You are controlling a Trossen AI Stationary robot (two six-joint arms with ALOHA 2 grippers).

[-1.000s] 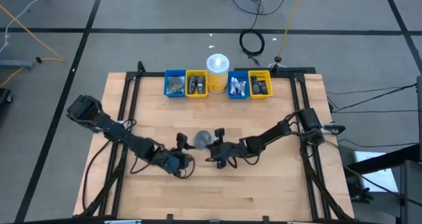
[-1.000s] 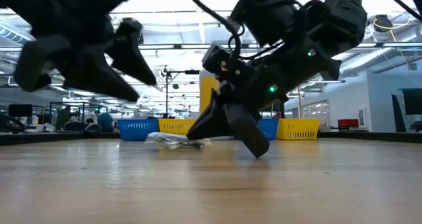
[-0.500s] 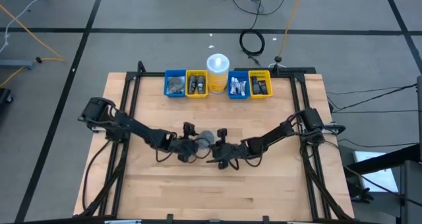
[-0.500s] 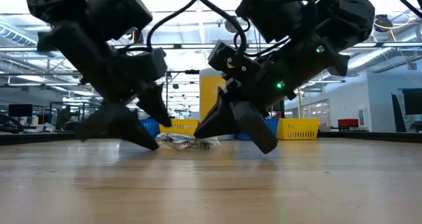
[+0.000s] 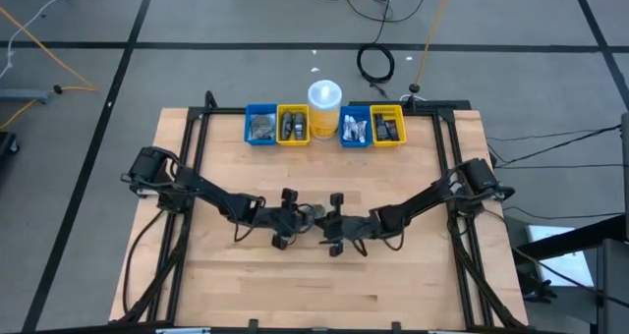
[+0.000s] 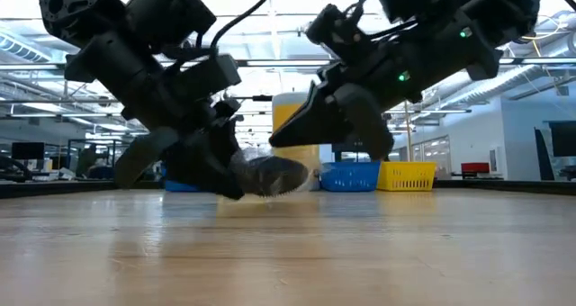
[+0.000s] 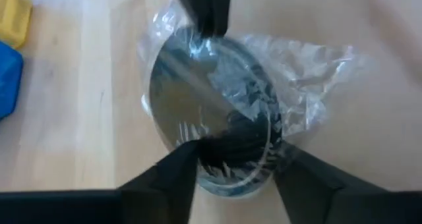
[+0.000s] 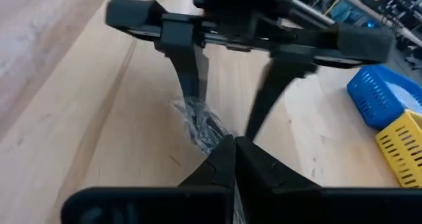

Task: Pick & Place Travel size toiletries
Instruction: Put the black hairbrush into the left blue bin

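Observation:
A round dark grey disc in clear wrap (image 5: 311, 214) sits mid-table between my two grippers. In the low view the disc (image 6: 270, 174) is tilted, just above the wood. My left gripper (image 5: 287, 219) is open, and its fingers (image 7: 173, 178) stand on either side of the disc (image 7: 211, 112). My right gripper (image 5: 332, 222) faces it from the table's right and is shut at the wrap's far side (image 8: 201, 128). More toiletries lie in the bins at the far edge. My left gripper has a finger on each side of the disc's rim (image 7: 217, 171); I cannot tell whether they touch it. My right gripper pinches the crinkled wrap's edge (image 7: 198, 39) between its shut fingertips (image 7: 206, 13), slanting down from the table's right. The disc is tilted and lifted just off the table.
Along the far edge stand a blue bin (image 5: 260, 126), a yellow bin (image 5: 293, 125), a tall white-lidded yellow cup (image 5: 324, 106), another blue bin (image 5: 355, 128) and another yellow bin (image 5: 387, 126). Bare wood (image 5: 314, 285) lies toward the near edge.
My left gripper has swung from the near-left toward the disc and come down with its open fingers around it. My right gripper has risen, staying shut. The wrapped disc, which lay flat on the table, is now raised and tilted.

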